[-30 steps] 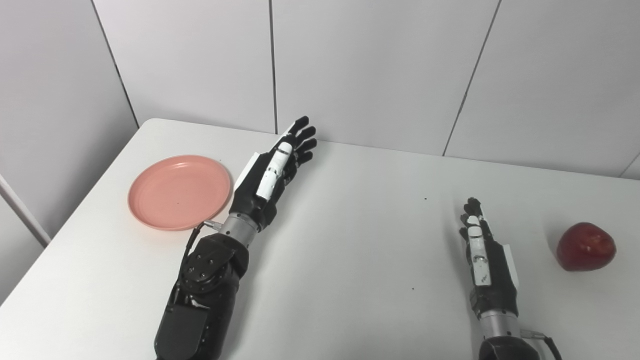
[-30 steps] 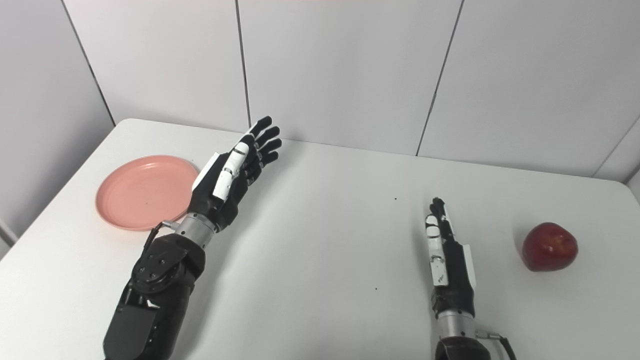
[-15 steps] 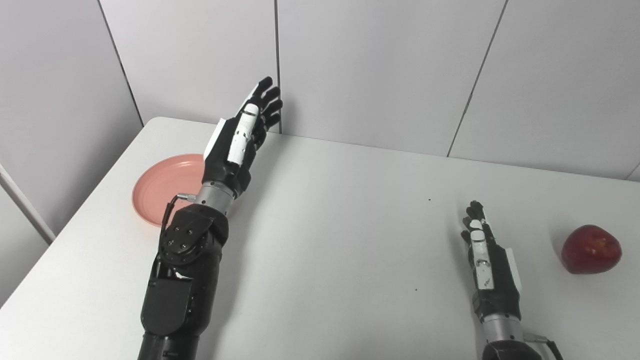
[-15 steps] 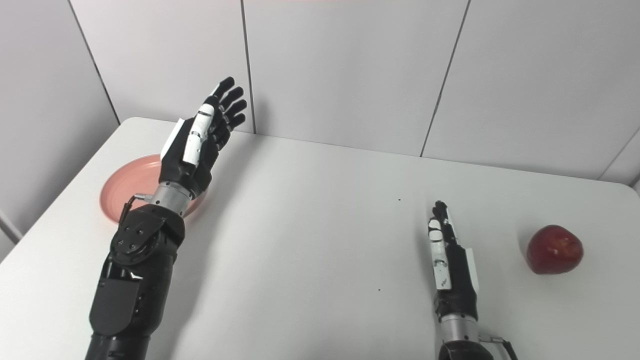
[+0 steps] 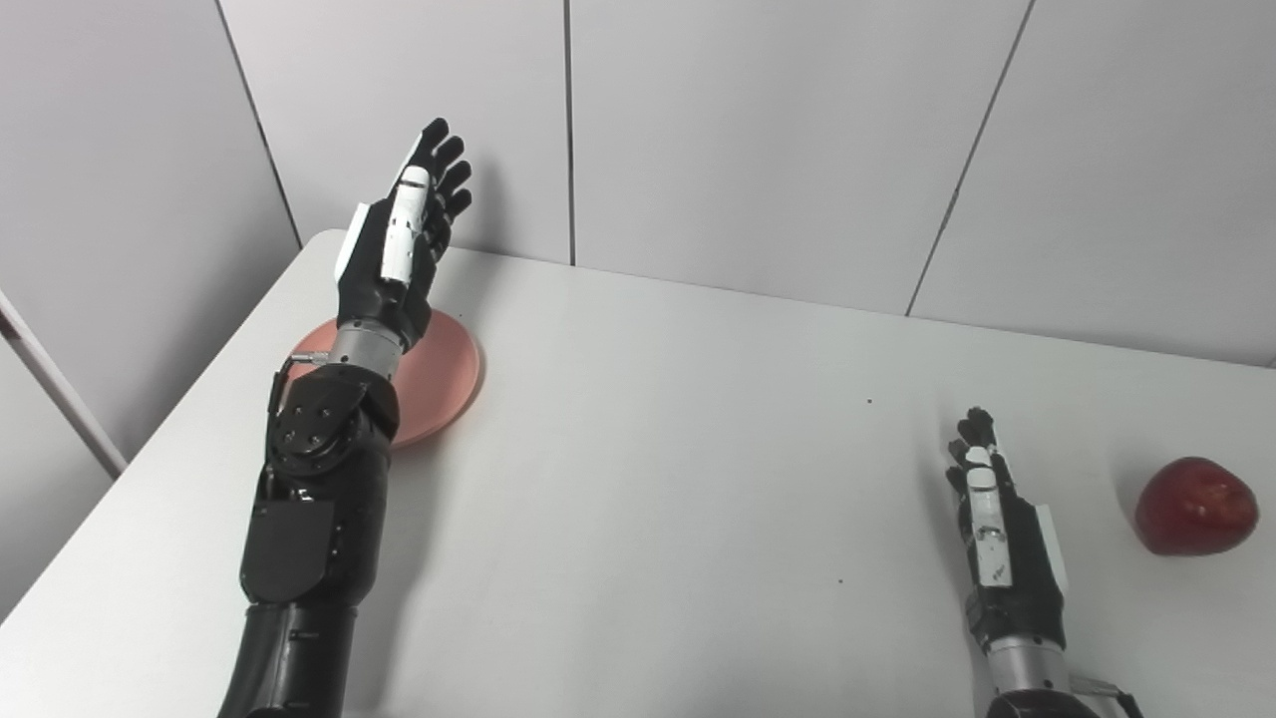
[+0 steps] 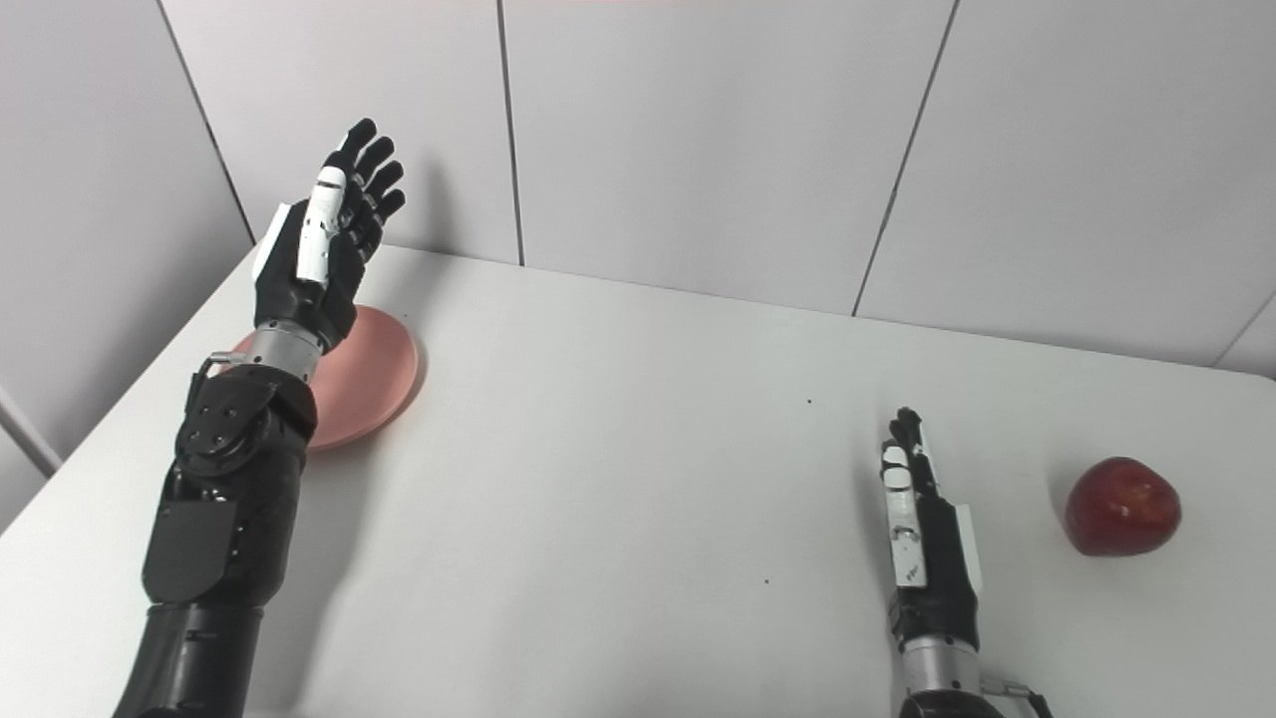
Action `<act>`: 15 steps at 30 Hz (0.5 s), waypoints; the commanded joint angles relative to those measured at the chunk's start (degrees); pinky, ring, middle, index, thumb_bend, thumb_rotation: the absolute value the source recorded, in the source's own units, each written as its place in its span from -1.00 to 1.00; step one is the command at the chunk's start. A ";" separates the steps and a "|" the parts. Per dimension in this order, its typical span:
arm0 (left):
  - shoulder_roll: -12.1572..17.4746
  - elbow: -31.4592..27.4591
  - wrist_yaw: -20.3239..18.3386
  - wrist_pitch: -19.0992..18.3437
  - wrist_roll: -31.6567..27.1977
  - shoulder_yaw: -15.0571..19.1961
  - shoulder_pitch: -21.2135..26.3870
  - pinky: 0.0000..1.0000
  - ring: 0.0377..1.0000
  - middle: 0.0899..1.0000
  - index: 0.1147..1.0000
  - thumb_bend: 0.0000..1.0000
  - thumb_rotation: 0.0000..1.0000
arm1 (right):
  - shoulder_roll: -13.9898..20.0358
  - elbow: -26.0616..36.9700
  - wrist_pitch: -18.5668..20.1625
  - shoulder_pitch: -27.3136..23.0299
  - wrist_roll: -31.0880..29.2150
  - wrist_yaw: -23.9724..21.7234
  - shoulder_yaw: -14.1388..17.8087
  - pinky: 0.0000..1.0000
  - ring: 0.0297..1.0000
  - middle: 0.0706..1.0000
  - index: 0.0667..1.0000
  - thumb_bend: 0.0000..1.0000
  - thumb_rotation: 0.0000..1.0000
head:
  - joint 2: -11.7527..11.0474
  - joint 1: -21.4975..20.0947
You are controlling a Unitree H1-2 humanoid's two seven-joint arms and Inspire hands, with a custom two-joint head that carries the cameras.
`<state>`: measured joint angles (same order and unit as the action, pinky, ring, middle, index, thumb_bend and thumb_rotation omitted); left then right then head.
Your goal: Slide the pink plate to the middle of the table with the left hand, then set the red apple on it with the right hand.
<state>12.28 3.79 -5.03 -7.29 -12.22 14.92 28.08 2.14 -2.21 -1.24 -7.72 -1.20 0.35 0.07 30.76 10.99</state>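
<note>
My left arm (image 5: 319, 479) over the pink plate (image 5: 444, 374), bare table (image 5: 678, 479) mid-span, red apple (image 5: 1194, 506) unblocked beside my right hand (image 5: 1002, 543).

Both views are bright and evenly lit by soft, diffuse light from overhead, with the white table (image 5: 698, 519) and grey wall panels (image 5: 778, 140) rendered cleanly and no harsh glare, only a small pale highlight on the red apple (image 5: 1194, 506). Shadows are faint and soft-edged: a grey one falls just to the right of the left hand (image 5: 399, 249) and its forearm, across the wall and tabletop, a slimmer one lies to the left of the right hand (image 5: 1002, 543), and the apple darkens the surface on its left. Focus is sharp throughout, with no motion blur on either hand and no visible bending of the panel seams toward the edges.
</note>
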 commanded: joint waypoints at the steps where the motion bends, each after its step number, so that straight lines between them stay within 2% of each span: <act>1: 1.72 -0.60 0.34 3.44 -0.82 0.80 3.08 0.90 0.91 0.90 0.83 -0.19 1.00 | 0.50 1.21 -3.49 -1.10 -0.25 -0.89 0.15 0.99 0.96 0.95 0.95 -0.58 1.00 | 0.06 0.13; 4: 2.41 -0.79 1.18 2.59 -1.18 1.95 3.32 0.88 0.90 0.87 0.79 -0.21 1.00 | 0.53 0.97 -3.70 -1.15 -0.64 -0.93 0.29 0.99 0.96 0.95 0.94 -0.59 1.00 | 0.00 0.41; 8: 3.10 -0.68 2.06 2.34 -0.99 2.86 3.53 0.86 0.88 0.88 0.83 -0.25 1.00 | 0.81 0.34 -4.62 -1.37 -1.15 -1.35 0.26 1.00 0.98 0.97 0.96 -0.60 1.00 | -0.15 0.68; 15: 5.21 -0.17 4.76 1.77 -0.45 4.44 3.22 0.87 0.86 0.87 0.82 -0.32 1.00 | 0.93 0.88 -3.49 -1.12 -1.86 -2.11 0.52 1.00 1.00 0.98 0.96 -0.58 1.00 | -0.20 1.21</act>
<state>15.26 4.61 -0.57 -6.56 -13.16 19.02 28.44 2.66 -2.63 -2.69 -7.93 -2.40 -1.05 0.14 30.50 12.22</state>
